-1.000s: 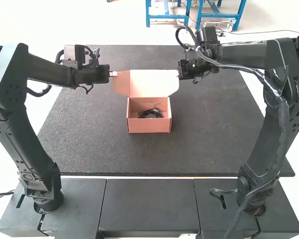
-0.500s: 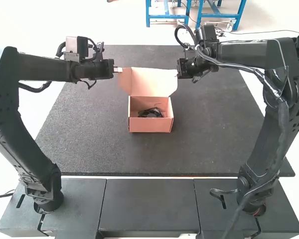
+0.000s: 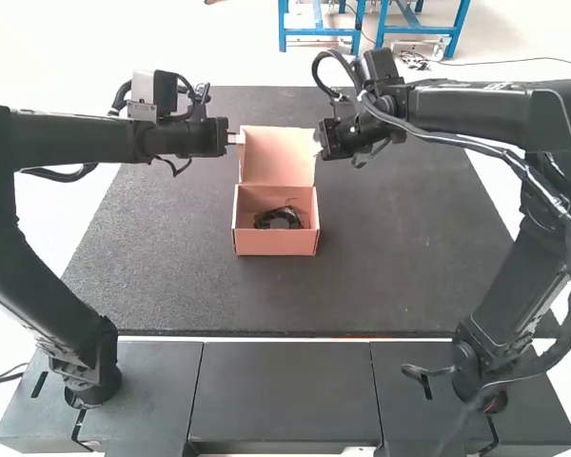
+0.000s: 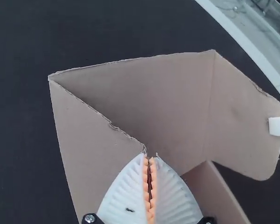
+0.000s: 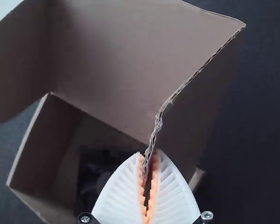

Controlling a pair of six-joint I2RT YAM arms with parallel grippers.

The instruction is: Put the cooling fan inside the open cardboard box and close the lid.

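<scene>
Left gripper (image 3: pixel 233 140) and right gripper (image 3: pixel 320 145) each pinch a side flap of the upright lid (image 3: pixel 278 158), upper centre; the cooling fan (image 3: pixel 276 218) lies inside the cardboard box (image 3: pixel 274 242), so only closing remains

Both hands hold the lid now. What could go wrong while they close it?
The left hand and right hand each pinch only a thin edge of the lid, so the cardboard may slip out or tear. The box stands free on the mat; uneven pulling might drag or tip it.
</scene>
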